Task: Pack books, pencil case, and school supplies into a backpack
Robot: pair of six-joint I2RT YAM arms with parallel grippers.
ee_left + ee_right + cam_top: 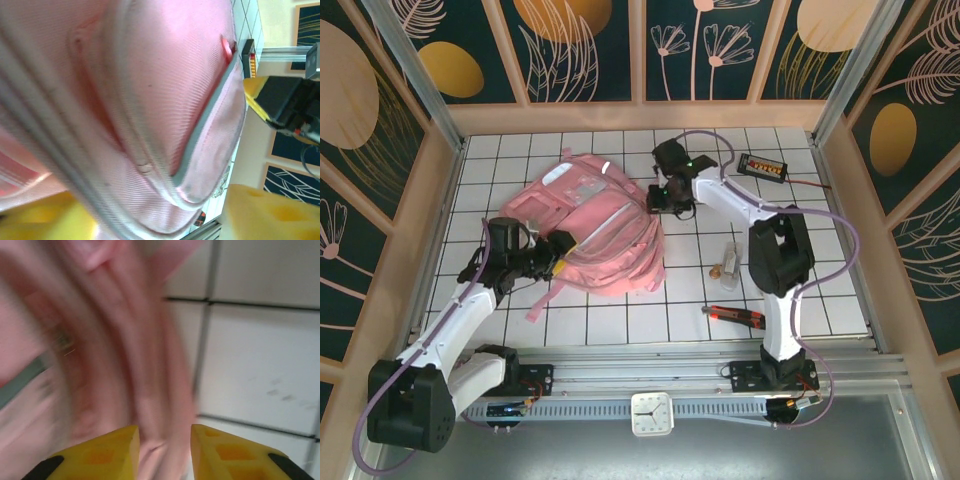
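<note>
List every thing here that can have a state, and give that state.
Backpack, lying flat on the table; zip state unclear.
Left pincer, open wide against the backpack's fabric.
Right pincer, jaws partly apart, pink fabric in the gap; grip unclear, view blurred.
Red and black tool, lying loose on the table, outside the backpack.
Clock, face up at the near edge.
</note>
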